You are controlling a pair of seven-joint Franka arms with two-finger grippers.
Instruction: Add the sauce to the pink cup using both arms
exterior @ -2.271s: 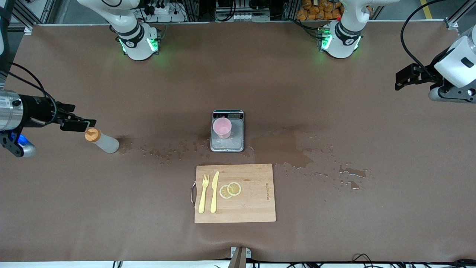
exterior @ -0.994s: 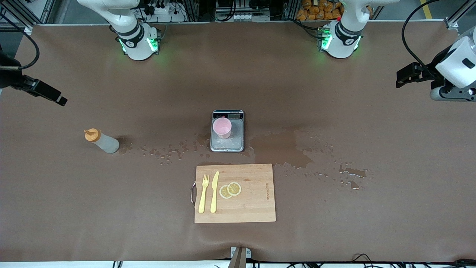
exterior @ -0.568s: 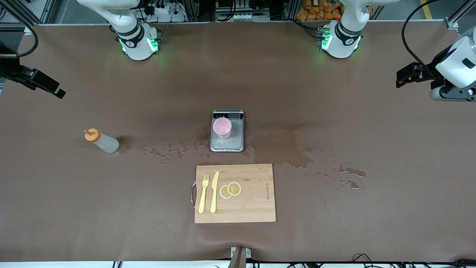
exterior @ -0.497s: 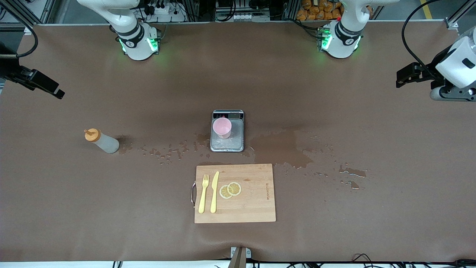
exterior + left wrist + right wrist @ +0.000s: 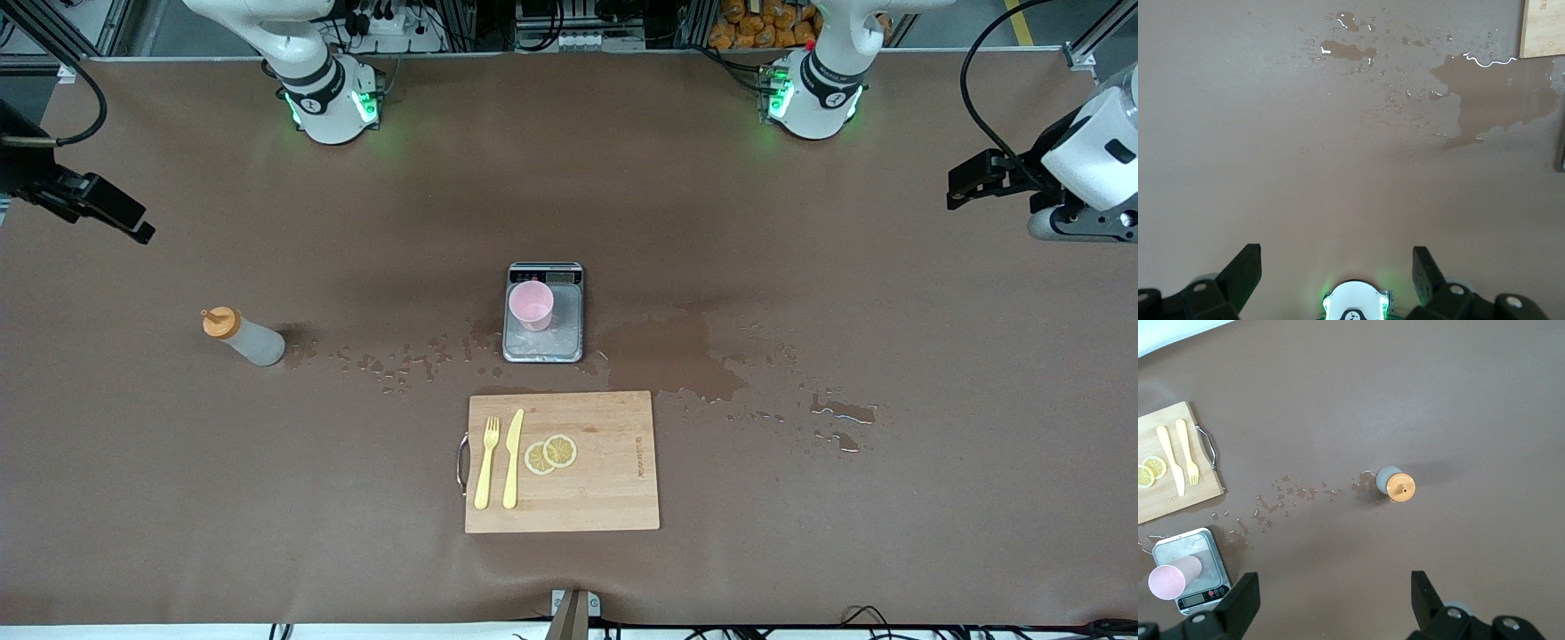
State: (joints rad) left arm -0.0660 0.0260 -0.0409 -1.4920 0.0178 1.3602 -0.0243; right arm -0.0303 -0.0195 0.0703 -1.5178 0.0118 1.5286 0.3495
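The wide brown paper-covered table is carrying everything, with wet spill patches spreading across its middle. Nearest the front camera, a rectangular wooden cutting board is holding a yellow plastic fork, a yellow plastic knife and two lemon slices. Just farther from the camera, a small grey kitchen scale is bearing the small pink plastic cup, which is standing upright on its plate.

The small translucent whitish squeeze bottle of sauce with an orange cap is standing upright on the table, well apart from the cup, toward the right arm's end, beside a trail of droplets.

The right gripper is hovering over bare table at that end, its fingers standing wide apart and holding nothing; its wrist view is looking down on the bottle's orange cap. The left gripper is waiting over the left arm's end of the table, likewise spread open and empty, its fingers framing dry table and a white robot base.

The bottle is probably light and soft-walled, so a hard pinch would likely squirt sauce early, and its sides may be slick from the nearby wet. A gentle hold around the mid-body, below the cap, seems safest. The cup is looking light and easily tipped, so steadying it low on its wall would help.
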